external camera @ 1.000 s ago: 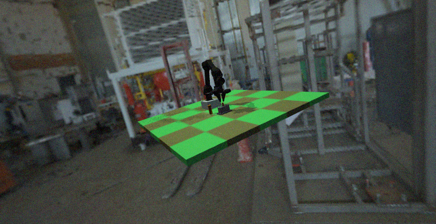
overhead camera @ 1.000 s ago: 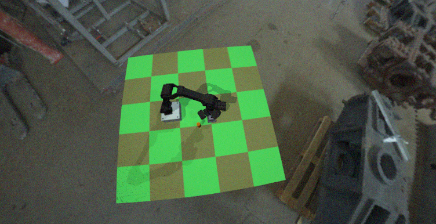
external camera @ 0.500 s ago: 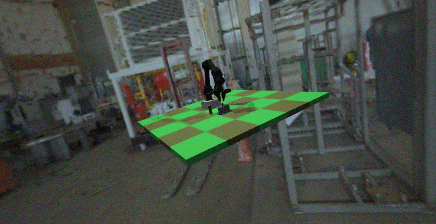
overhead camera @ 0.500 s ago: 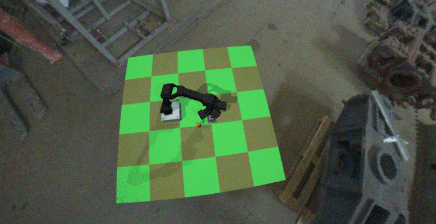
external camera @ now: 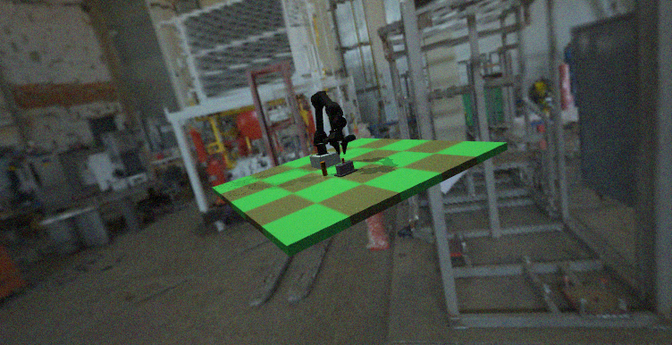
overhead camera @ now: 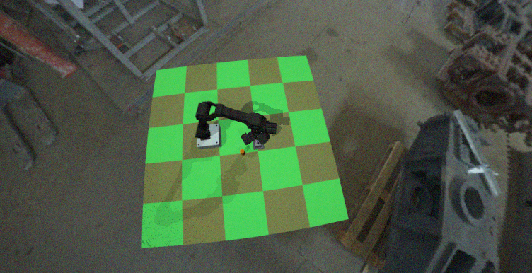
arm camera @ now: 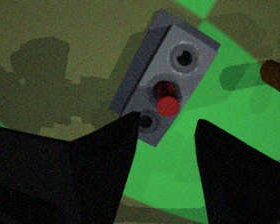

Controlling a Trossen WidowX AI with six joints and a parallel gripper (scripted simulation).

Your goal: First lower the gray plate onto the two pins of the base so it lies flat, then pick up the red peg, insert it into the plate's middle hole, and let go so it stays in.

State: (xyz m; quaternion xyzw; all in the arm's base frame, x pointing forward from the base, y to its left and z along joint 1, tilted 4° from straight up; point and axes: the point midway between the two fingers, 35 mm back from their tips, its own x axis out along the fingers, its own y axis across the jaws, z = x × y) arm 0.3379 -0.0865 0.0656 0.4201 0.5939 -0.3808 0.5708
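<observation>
Evidently the slim red round peg (external camera: 342, 160) (arm camera: 168, 106) stands upright in the middle hole of the gray rectangular plate (arm camera: 186, 82), its round top showing above the surface. The plate lies flat on the darker gray block-shaped base (external camera: 339, 175) (arm camera: 139, 74), with an outer hole on either side of the peg (both look dark inside in the wrist view).

The black two-fingered pincer (overhead camera: 254, 141) (external camera: 340, 153) (arm camera: 168, 123) is partly open, roughly a third of its range, and has hold of nothing; its fingers stand apart, above the peg.

The base sits well in from every edge of the green-and-brown checkered table (overhead camera: 242, 211) (external camera: 306, 222). Near it, a short orange-brown peg (overhead camera: 242, 152) (external camera: 323, 169) (arm camera: 277, 75) stands apart on the table. In the top view, this peg is on the side of the base toward the table's lower-left corner. The black jointed arm (overhead camera: 235, 114) (external camera: 332, 109) reaches over from its light gray square mount (overhead camera: 214, 141) (external camera: 329, 159), which lies nearer the table's left edge in that view (also well inside it).
</observation>
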